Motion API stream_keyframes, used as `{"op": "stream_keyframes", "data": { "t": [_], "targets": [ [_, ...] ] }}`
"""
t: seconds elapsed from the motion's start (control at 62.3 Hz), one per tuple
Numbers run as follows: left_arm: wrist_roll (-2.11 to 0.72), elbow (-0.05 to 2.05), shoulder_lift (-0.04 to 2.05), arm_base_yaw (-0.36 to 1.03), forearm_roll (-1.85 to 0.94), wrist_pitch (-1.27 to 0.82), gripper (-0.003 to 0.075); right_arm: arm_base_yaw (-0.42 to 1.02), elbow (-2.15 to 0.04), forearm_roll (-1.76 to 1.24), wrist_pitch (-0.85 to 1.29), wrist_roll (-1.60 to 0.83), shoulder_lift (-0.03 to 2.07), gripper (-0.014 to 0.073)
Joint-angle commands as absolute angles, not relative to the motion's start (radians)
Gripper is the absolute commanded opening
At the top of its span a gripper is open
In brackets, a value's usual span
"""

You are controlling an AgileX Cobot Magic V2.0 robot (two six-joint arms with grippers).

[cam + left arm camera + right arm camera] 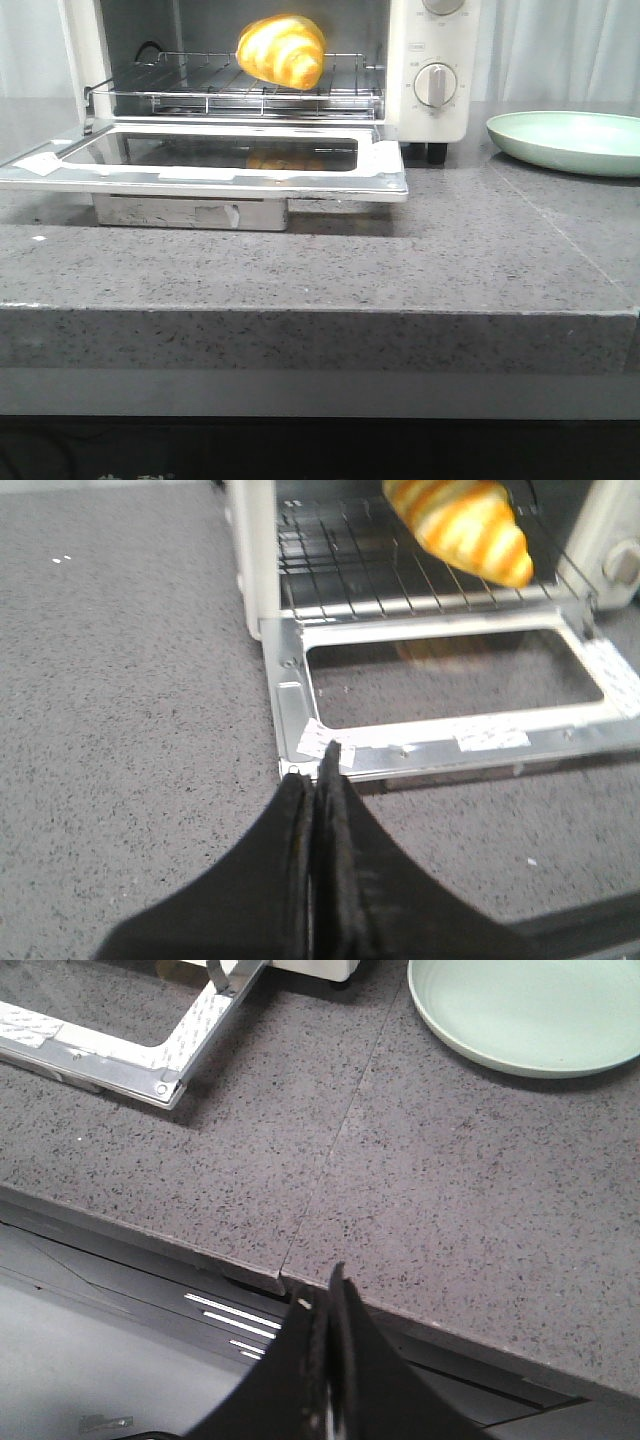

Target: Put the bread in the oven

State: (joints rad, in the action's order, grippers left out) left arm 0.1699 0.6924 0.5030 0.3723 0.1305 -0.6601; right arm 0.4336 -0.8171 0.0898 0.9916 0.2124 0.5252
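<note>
The bread (283, 50), a glossy yellow croissant with orange-brown stripes, lies on the wire rack (200, 88) inside the cream-white oven (430, 60). The oven's glass door (60, 170) hangs open and flat over the counter. The bread also shows in the left wrist view (465, 528), on the rack. My left gripper (312, 770) is shut and empty, just in front of the door's near corner (300, 742). My right gripper (325, 1285) is shut and empty, over the counter's front edge. Neither gripper shows in the front view.
A pale green plate (570, 140) sits on the grey stone counter to the right of the oven; it also shows in the right wrist view (525, 1010). The open door (150, 1060) juts out over the counter. The counter's front edge (320, 312) drops off.
</note>
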Motion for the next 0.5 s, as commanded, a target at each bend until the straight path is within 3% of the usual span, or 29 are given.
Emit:
{"op": "stream_keyframes", "data": {
  "t": [0.0,0.209,0.481],
  "targets": [
    [0.179,0.582,0.400,0.312,0.066,-0.446,-0.0018,0.427,-0.843,0.098,0.933,0.203,0.528,-0.0118],
    [0.179,0.228,0.152,0.169,-0.098,-0.172,-0.0018,0.427,-0.843,0.098,0.933,0.203,0.528,-0.0118],
    [0.146,-0.004,-0.020,0.076,-0.082,0.056,-0.0018,0.427,-0.843,0.098,0.933,0.203,0.528,-0.0118]
  ]
}}
